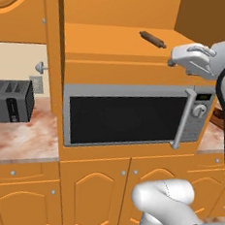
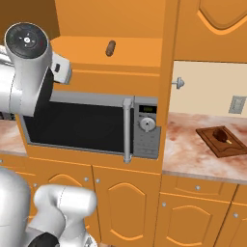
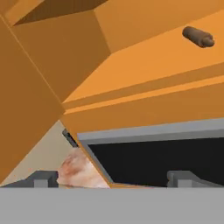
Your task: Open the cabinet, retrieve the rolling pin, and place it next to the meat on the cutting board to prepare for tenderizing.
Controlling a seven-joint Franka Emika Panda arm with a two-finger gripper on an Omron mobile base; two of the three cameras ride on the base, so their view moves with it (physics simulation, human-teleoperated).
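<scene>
The cabinet [image 1: 111, 46] stands open, its doors swung out edge-on, each with a silver knob [image 1: 40, 67]. The rolling pin [image 1: 152, 39] lies on the orange shelf above the microwave, toward the back right; the hand view has the rolling pin [image 3: 198, 36] at its upper right. My gripper [image 1: 172, 62] hovers in front of the shelf's front edge, to the right of and lower than the pin, apart from it. In the hand view the gripper [image 3: 113, 179] is open with nothing between its fingertips. The cutting board [image 2: 223, 141] with the meat [image 2: 221, 133] lies on the counter to the right.
A steel-framed microwave [image 1: 133, 116] with a vertical handle [image 1: 182, 118] fills the space under the shelf. A dark toaster [image 1: 8, 99] stands on the marble counter [image 1: 19, 142] at the left. Shorter orange doors [image 1: 92, 195] run below.
</scene>
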